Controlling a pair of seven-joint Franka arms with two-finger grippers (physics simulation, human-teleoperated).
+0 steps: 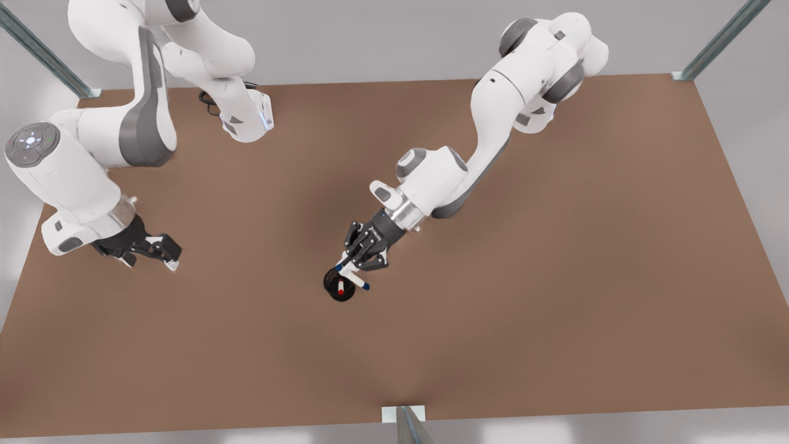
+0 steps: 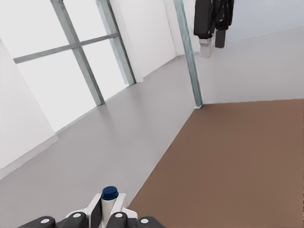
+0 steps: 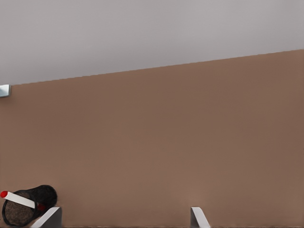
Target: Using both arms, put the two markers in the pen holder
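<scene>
1. Blue marker sits crosswise in the left claw, directly at the rim of the pen holder, on the side toward the front view's right. Its long axis slants across the cup's edge instead of pointing down into the mouth.
2. Left claw is closed narrowly on the white barrel, and the blue marker's dark cap pokes out between the pale fingertips.
3. Red marker already stands inside the pen holder, leaning against the wall with one red end up; the right wrist view shows the red marker angled out of the pen holder.
4. Right claw waits high over the brown surface, well apart from the cup toward the front view's left. Its jaws are spread wide and hold nothing.
5. Judgement: the left arm is far nearer and owns the last drop. The barrel probably needs tipping upright and centring over the mouth, clear of the leaning red marker, before release.
</scene>
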